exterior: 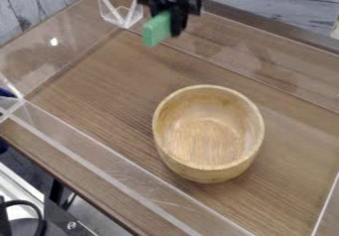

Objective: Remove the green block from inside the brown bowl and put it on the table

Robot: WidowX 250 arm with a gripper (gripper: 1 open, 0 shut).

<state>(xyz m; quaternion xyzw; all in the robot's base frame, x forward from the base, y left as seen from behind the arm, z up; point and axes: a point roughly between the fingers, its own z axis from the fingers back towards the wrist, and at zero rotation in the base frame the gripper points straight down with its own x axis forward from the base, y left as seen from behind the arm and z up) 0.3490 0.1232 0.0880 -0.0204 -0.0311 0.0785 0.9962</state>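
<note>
The tool [169, 14] clamps the green block [159, 28] above the table [93, 91], well apart from the brown bowl [208, 134].

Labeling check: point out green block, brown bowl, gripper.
green block [158, 29]: camera view, middle of its front face.
brown bowl [252, 147]: camera view, right outer wall.
gripper [171, 15]: camera view, between fingertips.

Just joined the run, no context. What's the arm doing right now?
The gripper is shut on the green block and holds it in the air, above the far side of the table, near the back acrylic wall. The brown bowl sits empty in the near right part of the table, well apart from the block. So the block is out of the bowl, but it has not yet been set down.
</note>
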